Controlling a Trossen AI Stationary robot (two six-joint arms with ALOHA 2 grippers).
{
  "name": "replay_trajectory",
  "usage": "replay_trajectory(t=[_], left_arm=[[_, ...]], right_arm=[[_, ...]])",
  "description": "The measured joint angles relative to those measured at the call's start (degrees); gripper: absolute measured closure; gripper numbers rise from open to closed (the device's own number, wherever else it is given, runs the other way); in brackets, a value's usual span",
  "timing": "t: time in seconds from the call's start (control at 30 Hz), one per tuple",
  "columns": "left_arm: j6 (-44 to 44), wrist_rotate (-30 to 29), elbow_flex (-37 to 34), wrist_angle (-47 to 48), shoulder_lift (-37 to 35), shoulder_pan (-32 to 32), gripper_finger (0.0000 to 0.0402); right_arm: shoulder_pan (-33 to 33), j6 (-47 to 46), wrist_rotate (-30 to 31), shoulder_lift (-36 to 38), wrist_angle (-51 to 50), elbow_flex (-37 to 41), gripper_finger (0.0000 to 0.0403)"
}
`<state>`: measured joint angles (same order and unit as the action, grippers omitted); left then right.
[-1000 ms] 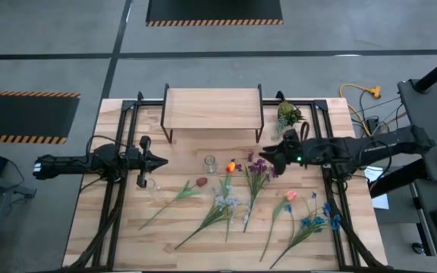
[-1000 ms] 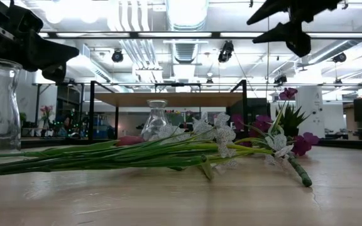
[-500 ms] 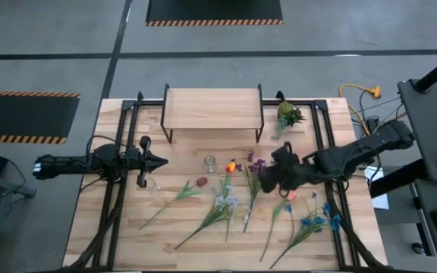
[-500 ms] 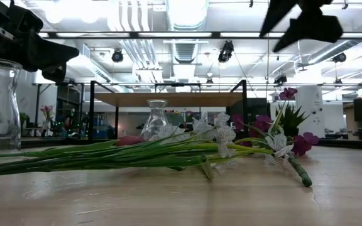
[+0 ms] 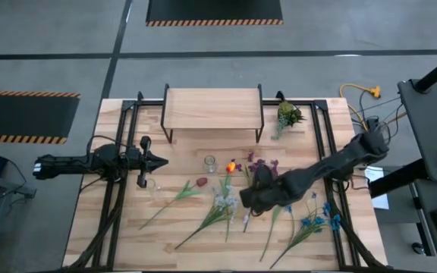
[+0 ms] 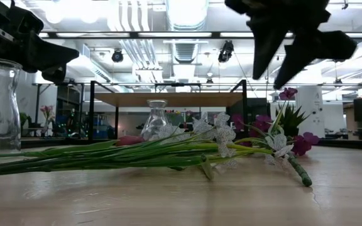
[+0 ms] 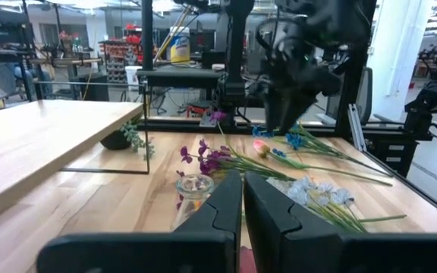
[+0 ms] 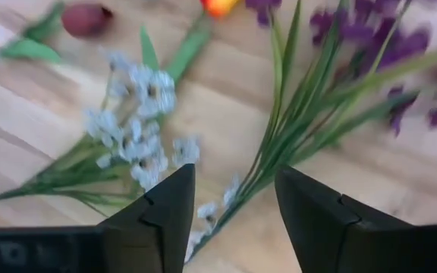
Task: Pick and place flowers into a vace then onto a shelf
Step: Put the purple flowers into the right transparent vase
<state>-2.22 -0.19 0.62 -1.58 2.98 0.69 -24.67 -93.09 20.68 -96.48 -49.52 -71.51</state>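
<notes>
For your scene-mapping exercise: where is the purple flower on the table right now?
In the high view, the purple flower lies near the table's middle, just in front of the shelf, beside the orange flower; the open right gripper hovers over its stem.

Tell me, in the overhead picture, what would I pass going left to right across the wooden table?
Left arm's fingers, shut → small glass vase → whitish flower → right arm's fingers, open above the flower stems → blue flower.
</notes>
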Motion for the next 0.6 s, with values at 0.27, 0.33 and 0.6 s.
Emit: replay_trajectory(t=[0.27, 0.33, 0.6], left_arm=[[0.0, 0.0, 0.0, 0.17, -0.02, -0.01, 0.0402], [0.0, 0.0, 0.0, 0.24, 0.0, 0.0, 0.0402], [0.07, 0.0, 0.0, 0.26, 0.0, -0.01, 0.0402]], right_arm=[[-2.19, -9.0, -0.7, -5.7, -4.9, -1.38, 0.0241], [-2.22, -10.36, 0.59, -6.47, -5.14, -1.14, 0.0241], [-2.18, -12.19, 5.25, -9.38, -4.85, -1.07, 0.0241]])
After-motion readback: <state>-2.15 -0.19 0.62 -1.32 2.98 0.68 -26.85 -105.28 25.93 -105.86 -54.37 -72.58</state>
